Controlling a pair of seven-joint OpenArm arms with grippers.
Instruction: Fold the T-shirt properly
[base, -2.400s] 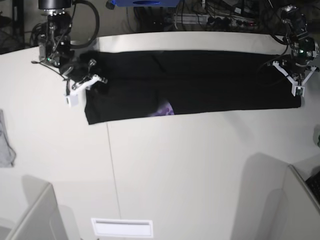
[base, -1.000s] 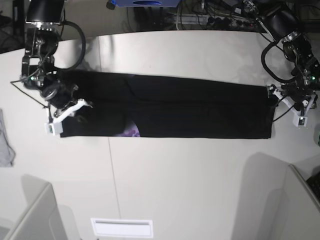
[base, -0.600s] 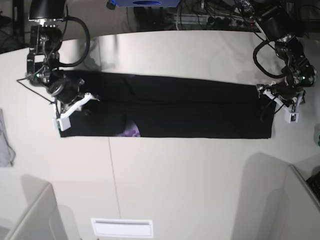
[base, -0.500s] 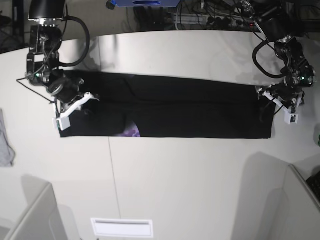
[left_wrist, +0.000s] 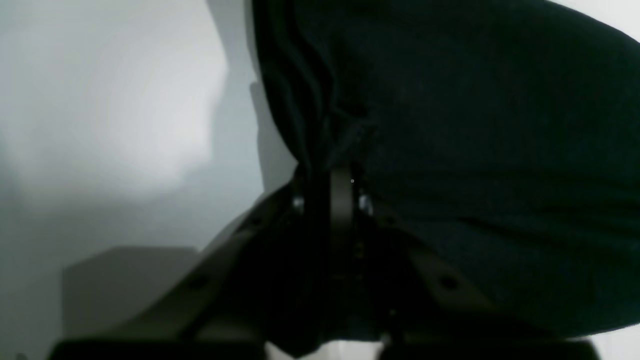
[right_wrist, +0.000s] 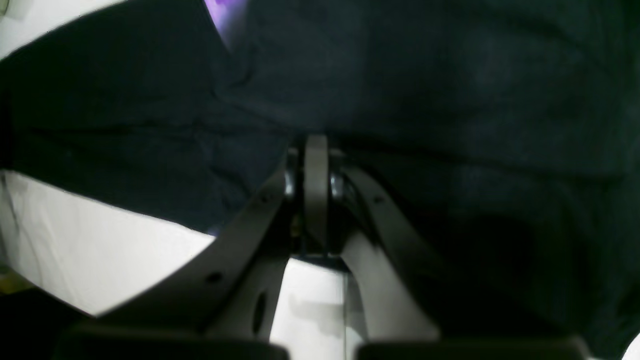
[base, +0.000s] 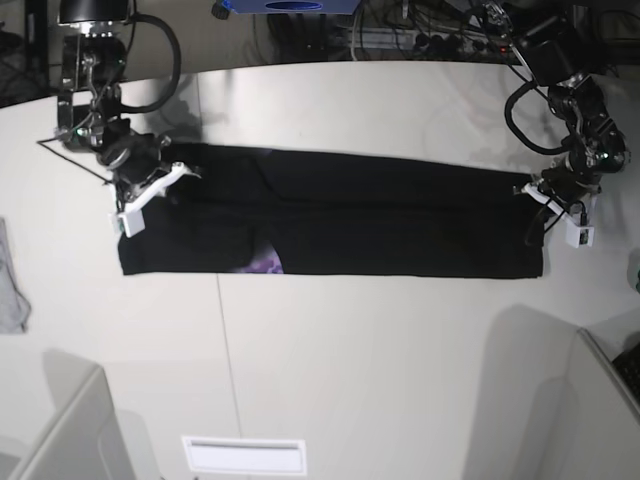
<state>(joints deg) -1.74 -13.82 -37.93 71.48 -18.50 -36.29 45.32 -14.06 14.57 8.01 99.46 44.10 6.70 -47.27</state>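
Across the table (base: 350, 360) the T-shirt (base: 340, 228) lies as a long black band, its long axis running side to side. At its left end the right gripper (base: 150, 188) has its jaws together, clamped on cloth; at its right end the left gripper (base: 555, 205) pinches bunched fabric. Layers and neck label are hidden.

The left claw (base: 553, 205) has closed on the T-shirt (base: 380, 215) edge.

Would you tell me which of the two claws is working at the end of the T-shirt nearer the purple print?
The right claw, at the base view's left end of the T-shirt; the purple print shows there.
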